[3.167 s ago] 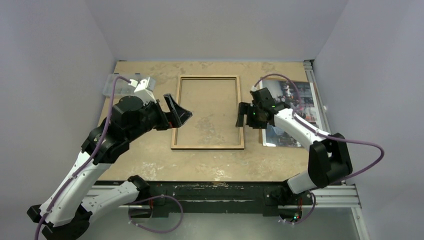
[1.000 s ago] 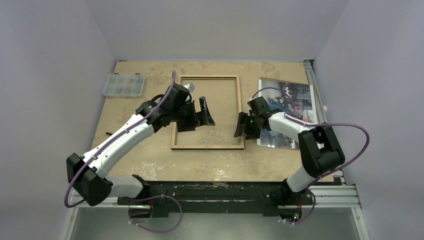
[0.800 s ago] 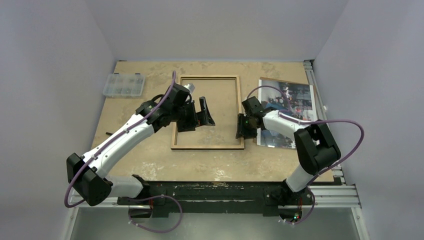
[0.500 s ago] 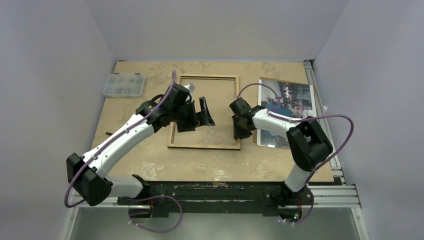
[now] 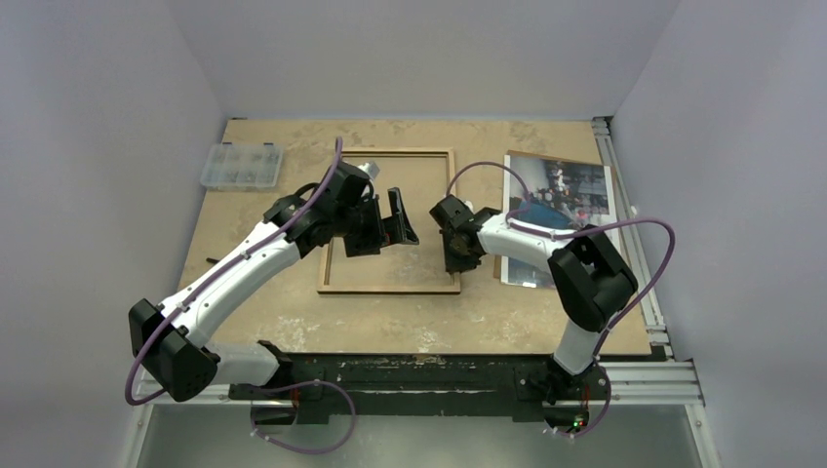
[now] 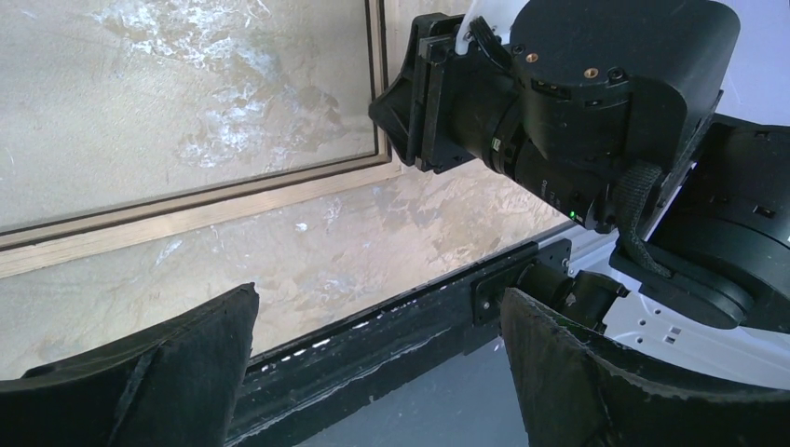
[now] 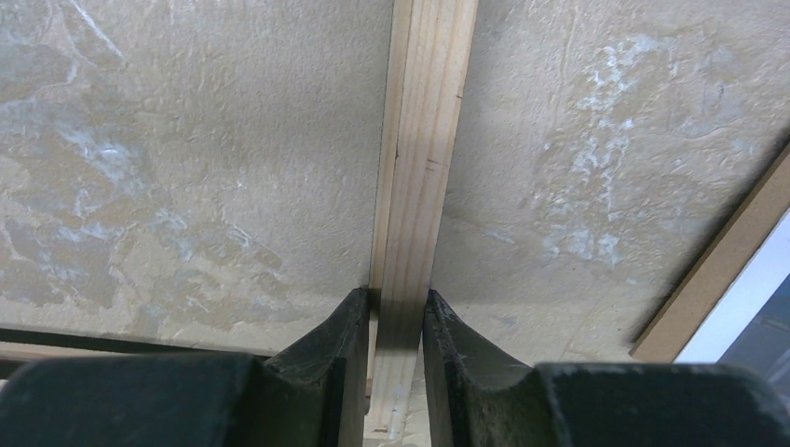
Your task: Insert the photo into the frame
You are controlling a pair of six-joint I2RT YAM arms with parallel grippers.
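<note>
Pinching frame (image 5: 390, 288) rail, right gripper (image 7: 395, 324), photo (image 5: 583, 187) just right, parts box (image 5: 241, 166) far left

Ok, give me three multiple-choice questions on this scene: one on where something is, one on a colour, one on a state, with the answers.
1. Where is the photo relative to the frame?
A) on the table to its right
B) inside it
C) on top of it

2. What colour is the frame's upward face?
A) black
B) light tan wood
C) white

3. What are the right fingers doing?
A) spread wide open
B) gripping the photo
C) closed on the frame's right rail

Answers:
1 A, the top view shows the print lying right of the frame.
2 B, wood grain shows at the right wrist.
3 C, both pads pinch the rail.
</note>
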